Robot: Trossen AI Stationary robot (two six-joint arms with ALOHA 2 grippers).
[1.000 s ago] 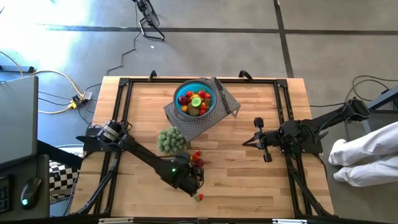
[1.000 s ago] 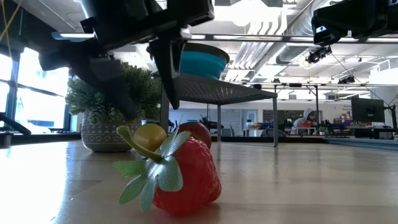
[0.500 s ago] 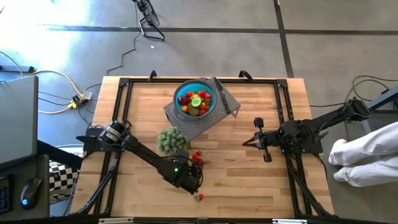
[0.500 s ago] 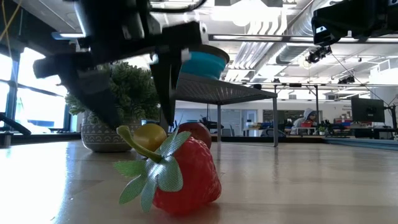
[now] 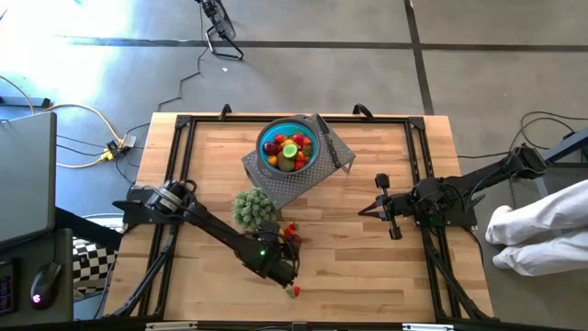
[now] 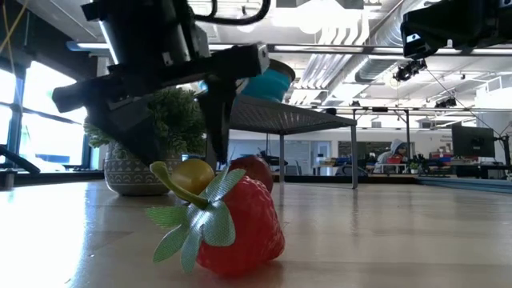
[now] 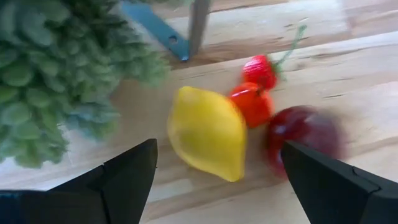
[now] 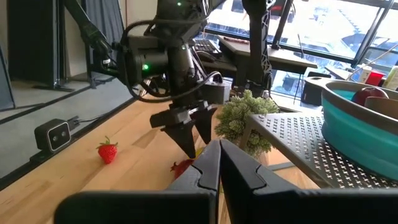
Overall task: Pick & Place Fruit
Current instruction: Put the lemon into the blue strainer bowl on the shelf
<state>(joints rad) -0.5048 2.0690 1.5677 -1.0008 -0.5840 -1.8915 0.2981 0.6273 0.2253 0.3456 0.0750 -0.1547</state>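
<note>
1. High view: a wooden worktop framed in black is seen on a grey floor. A blue bowl of fruit is set on a grey perforated stand near the far edge, with a potted plant just beside the stand. The left end effector is held over a cluster of fruit near the middle of the front half. A strawberry is seen at the front edge. The right end effector is parked towards the right side.
2. Low view: the strawberry lies in front, and dark fingers are spread wide above it, holding nothing.
3. Left wrist view: a lemon, a small red-orange piece, a small strawberry and a dark red fruit are seen between the open fingers.
4. Right wrist view: the right end effector is closed and empty.
</note>
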